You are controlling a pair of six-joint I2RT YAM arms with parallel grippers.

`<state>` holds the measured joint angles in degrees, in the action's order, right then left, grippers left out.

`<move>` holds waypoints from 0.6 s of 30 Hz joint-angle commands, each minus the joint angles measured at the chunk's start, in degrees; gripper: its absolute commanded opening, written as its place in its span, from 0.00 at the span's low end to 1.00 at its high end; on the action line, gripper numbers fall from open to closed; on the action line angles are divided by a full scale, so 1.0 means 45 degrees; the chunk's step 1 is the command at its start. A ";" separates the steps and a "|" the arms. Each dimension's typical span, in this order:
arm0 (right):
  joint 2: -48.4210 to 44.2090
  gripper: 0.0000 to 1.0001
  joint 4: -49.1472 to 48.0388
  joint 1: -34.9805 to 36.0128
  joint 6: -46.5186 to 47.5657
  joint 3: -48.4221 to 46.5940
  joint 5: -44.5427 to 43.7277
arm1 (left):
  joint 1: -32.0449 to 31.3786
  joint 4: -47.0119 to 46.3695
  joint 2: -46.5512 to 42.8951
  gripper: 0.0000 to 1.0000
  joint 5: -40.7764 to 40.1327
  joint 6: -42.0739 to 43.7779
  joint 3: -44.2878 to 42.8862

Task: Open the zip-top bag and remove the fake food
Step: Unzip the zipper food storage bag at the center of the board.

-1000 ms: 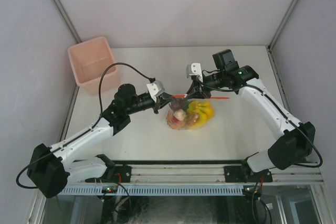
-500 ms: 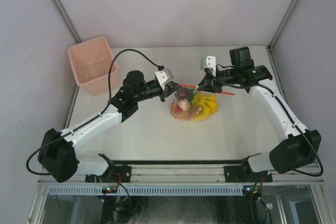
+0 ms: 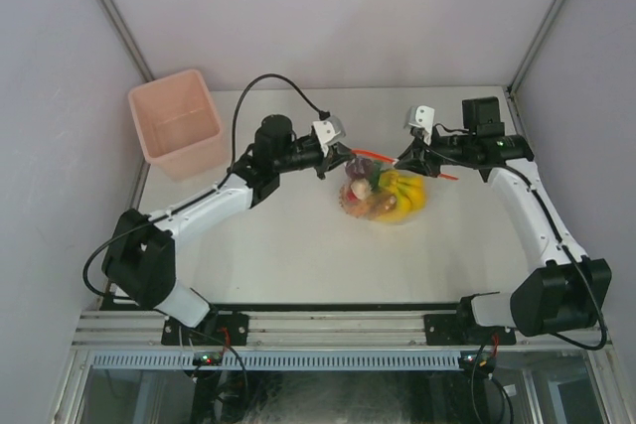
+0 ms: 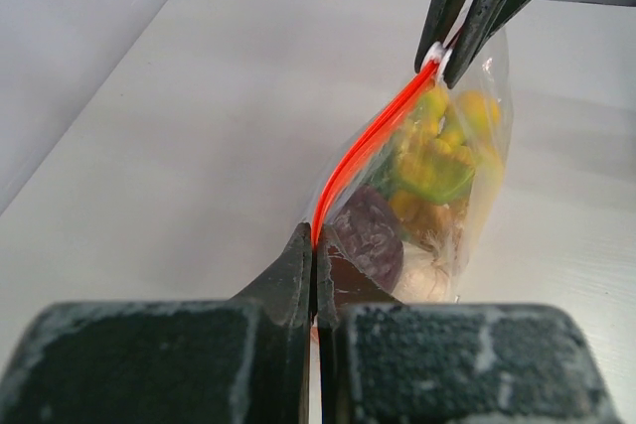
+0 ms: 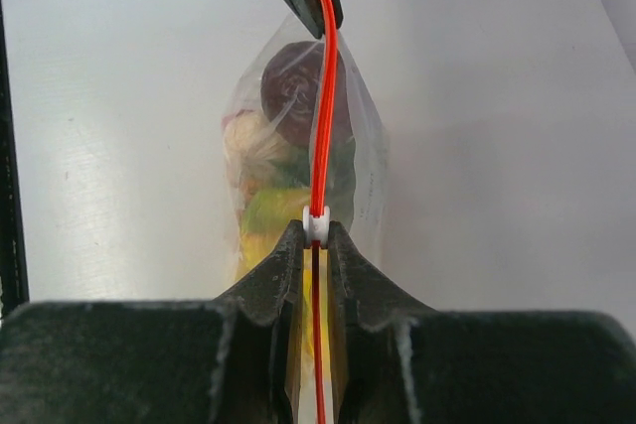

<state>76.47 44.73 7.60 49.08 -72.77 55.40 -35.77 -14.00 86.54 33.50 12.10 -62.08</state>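
Observation:
The zip-top bag [image 3: 384,192] hangs between my two grippers over the middle of the table, its red-orange zip strip [image 4: 366,141] stretched taut on top. My left gripper [image 4: 314,245] is shut on the strip's near end. The white slider [image 5: 316,224] is pinched in my right gripper [image 5: 316,232], which is shut on it partway along the strip. The fake food [image 3: 402,193] sits inside the bag: yellow bananas, a dark purple piece [image 4: 369,237] and green and orange bits. In the top view the left gripper [image 3: 348,158] and right gripper [image 3: 400,160] face each other across the bag.
A pink square bin [image 3: 177,122] stands at the back left corner of the table. Grey walls close the table on the left, back and right. The left arm stretches diagonally across the left half of the table.
Both grippers have carried the bag to the right and slightly farther back. The left arm has stretched out and the right arm has drawn back. Both grips are unchanged.

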 commanded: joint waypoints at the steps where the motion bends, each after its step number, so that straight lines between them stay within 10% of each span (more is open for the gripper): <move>1: -0.0855 0.00 -0.0715 -0.0805 0.0039 0.0150 0.0329 | 0.0442 -0.0502 0.0675 0.00 0.0154 0.0652 -0.1444; 18: -0.1999 0.00 -0.1444 -0.2560 0.0184 0.1825 0.0746 | 0.0644 -0.0507 0.3135 0.00 0.1099 0.0634 -0.3449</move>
<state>70.30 40.56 -2.26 49.10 -64.97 56.36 -34.63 -14.44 99.96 39.42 13.19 -73.73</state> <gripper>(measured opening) 0.086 0.010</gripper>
